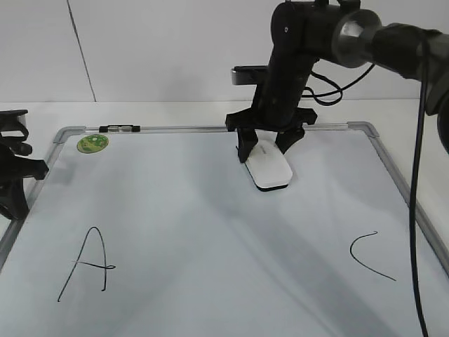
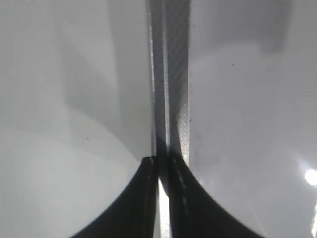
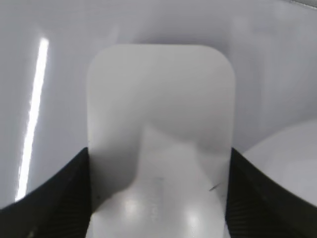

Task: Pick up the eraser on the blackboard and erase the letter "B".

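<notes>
The white eraser (image 1: pixel 270 172) lies on the blackboard (image 1: pixel 210 239), near its far edge at the middle, dark felt showing along its near rim. My right gripper (image 1: pixel 266 149) comes down from above with a finger tight against each long side of it; in the right wrist view the eraser (image 3: pixel 161 139) fills the gap between the fingers of my right gripper (image 3: pixel 158 198). No letter "B" shows anywhere on the board. My left gripper (image 1: pixel 17 175) sits shut and empty at the board's left edge; in the left wrist view it (image 2: pixel 162 161) is over the grey frame (image 2: pixel 171 74).
A large "A" (image 1: pixel 88 263) is at the near left and a curved "C" (image 1: pixel 368 256) at the near right. A green round disc (image 1: pixel 92 143) sits at the far left corner. A black cable (image 1: pixel 419 210) hangs along the right side.
</notes>
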{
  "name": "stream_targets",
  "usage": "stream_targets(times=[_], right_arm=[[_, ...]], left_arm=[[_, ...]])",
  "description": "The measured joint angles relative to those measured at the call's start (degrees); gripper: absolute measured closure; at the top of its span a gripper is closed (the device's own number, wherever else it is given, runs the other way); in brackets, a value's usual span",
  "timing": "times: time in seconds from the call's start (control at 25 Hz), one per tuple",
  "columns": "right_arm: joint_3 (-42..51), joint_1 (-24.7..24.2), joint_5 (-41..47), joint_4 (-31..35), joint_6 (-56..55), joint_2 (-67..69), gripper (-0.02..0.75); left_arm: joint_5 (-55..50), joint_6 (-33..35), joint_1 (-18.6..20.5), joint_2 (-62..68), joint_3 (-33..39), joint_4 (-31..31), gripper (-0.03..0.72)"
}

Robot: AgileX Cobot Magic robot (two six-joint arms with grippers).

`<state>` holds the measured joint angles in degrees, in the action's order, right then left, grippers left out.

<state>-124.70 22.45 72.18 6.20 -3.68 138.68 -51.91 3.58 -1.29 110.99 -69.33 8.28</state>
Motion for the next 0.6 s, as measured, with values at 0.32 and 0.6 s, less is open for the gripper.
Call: stream_targets(times=[0.32,0.6], right_arm=[[2.60,-2.25,-1.48,0.16,-1.69,-0.52,0.211],[10.26,-9.17,-3.90,0.00,-1.93,-4.18,0.212]], left_arm=[[0.00,0.00,0.00,0.04,0.00,0.11,0.649],[0.00,0.00,0.00,0.13,-0.02,0.23,0.649]])
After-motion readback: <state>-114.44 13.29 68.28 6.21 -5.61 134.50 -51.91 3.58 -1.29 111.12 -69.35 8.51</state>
